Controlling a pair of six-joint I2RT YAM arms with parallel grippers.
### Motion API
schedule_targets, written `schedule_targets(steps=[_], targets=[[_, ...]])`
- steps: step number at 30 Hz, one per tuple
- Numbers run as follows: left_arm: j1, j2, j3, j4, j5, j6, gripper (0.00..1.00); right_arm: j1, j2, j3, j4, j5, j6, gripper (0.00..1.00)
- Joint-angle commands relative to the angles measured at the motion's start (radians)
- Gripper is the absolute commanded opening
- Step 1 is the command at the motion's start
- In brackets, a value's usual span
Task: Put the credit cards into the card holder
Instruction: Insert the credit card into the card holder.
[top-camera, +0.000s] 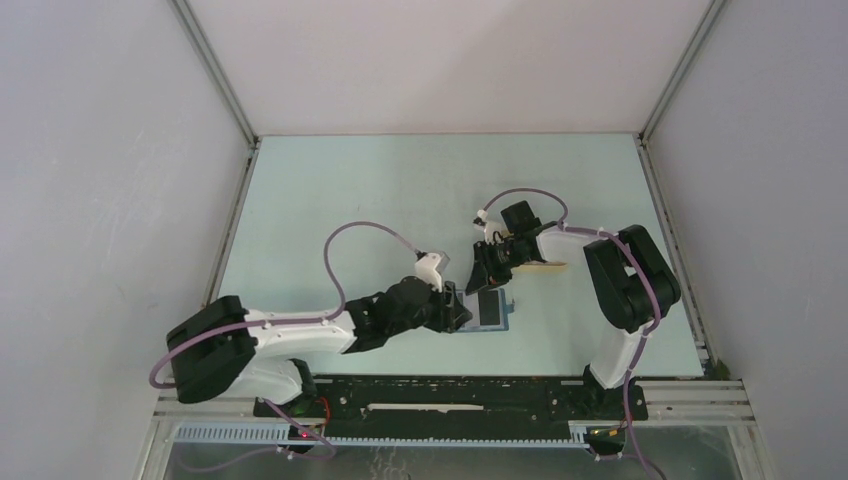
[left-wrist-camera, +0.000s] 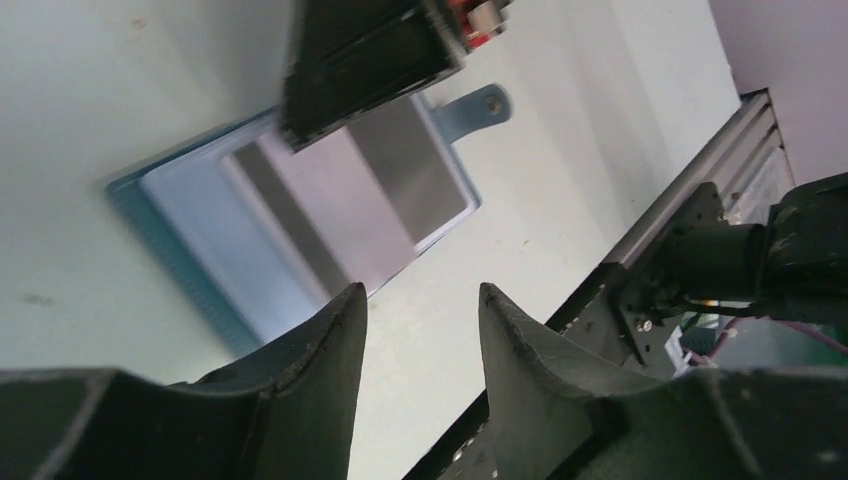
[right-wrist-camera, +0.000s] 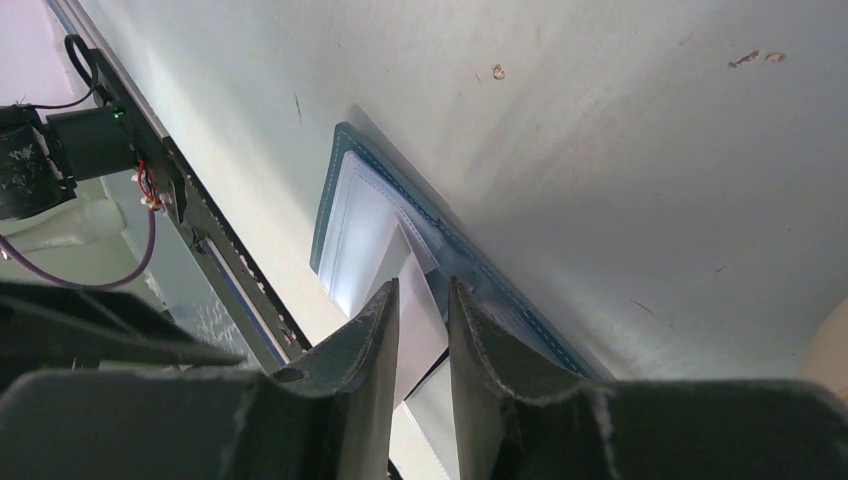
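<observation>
The card holder (top-camera: 507, 312), a teal-blue wallet, lies open on the table near the front edge. A whitish-grey credit card (left-wrist-camera: 330, 215) with a dark stripe lies on its light blue pockets (left-wrist-camera: 195, 215). My right gripper (top-camera: 488, 280) hovers over the card's far end, its jaws a narrow gap apart. In the right wrist view the card (right-wrist-camera: 412, 262) shows through that gap (right-wrist-camera: 423, 290), reaching into a pocket of the wallet (right-wrist-camera: 350, 215). My left gripper (left-wrist-camera: 420, 295) is open and empty beside the wallet's near edge, and also shows in the top view (top-camera: 462, 305).
A beige tray (top-camera: 548, 264) lies just right of the right gripper, partly hidden by it. The wallet's snap tab (left-wrist-camera: 482, 104) points to the right, parallel to the black metal rail (left-wrist-camera: 690, 170) at the table's front edge. White walls enclose the table.
</observation>
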Motion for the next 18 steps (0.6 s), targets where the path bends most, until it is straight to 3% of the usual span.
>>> schedule_targets(steps=[1, 10, 18], targets=[[-0.038, 0.091, 0.136, 0.062, -0.047, -0.015, 0.5, 0.011, 0.008, 0.028, -0.017, 0.0, -0.022, 0.33], [-0.085, 0.33, 0.326, 0.019, -0.086, -0.076, 0.48, 0.011, 0.012, 0.031, -0.023, 0.001, -0.019, 0.33], [-0.098, 0.415, 0.392, -0.057, -0.144, -0.108, 0.5, 0.009, 0.023, 0.036, -0.03, 0.0, -0.021, 0.33]])
